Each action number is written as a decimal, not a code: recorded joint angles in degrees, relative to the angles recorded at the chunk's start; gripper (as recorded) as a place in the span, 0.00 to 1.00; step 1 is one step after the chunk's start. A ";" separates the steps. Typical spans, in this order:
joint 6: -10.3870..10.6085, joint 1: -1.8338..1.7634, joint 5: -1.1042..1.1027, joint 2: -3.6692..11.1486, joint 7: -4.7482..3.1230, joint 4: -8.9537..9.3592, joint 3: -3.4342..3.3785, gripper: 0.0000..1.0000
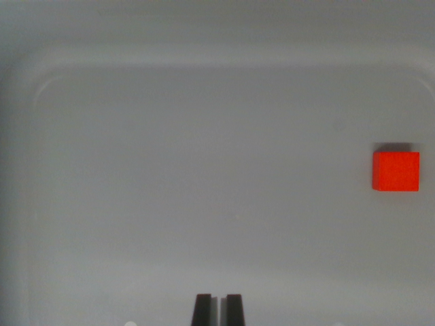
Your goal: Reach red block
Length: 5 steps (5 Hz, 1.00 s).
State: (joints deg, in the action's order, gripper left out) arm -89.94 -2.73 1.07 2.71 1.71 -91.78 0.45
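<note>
Red block (395,171), a small matte cube with crisp edges, sits on a smooth, pale grey tray (204,136) with rounded corners. It lies well apart from the pincer (219,309), far toward the wrist view's right and ahead. Dark fingertips stand nearly together, empty.

All I see of my end effector (219,309) is two dark, nearly black fingers (202,310) at the wrist view's bottom edge: flat, rectangular, square-topped, matte, with a thin pale strip between them.
</note>
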 joint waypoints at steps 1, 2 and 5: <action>0.00 0.00 0.00 0.00 0.00 0.00 0.00 0.00; 0.10 0.03 0.00 0.05 -0.02 0.05 0.02 0.00; 0.58 0.16 0.01 0.31 -0.12 0.26 0.10 0.00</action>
State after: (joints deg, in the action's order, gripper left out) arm -89.36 -2.57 1.08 3.02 1.59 -91.52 0.54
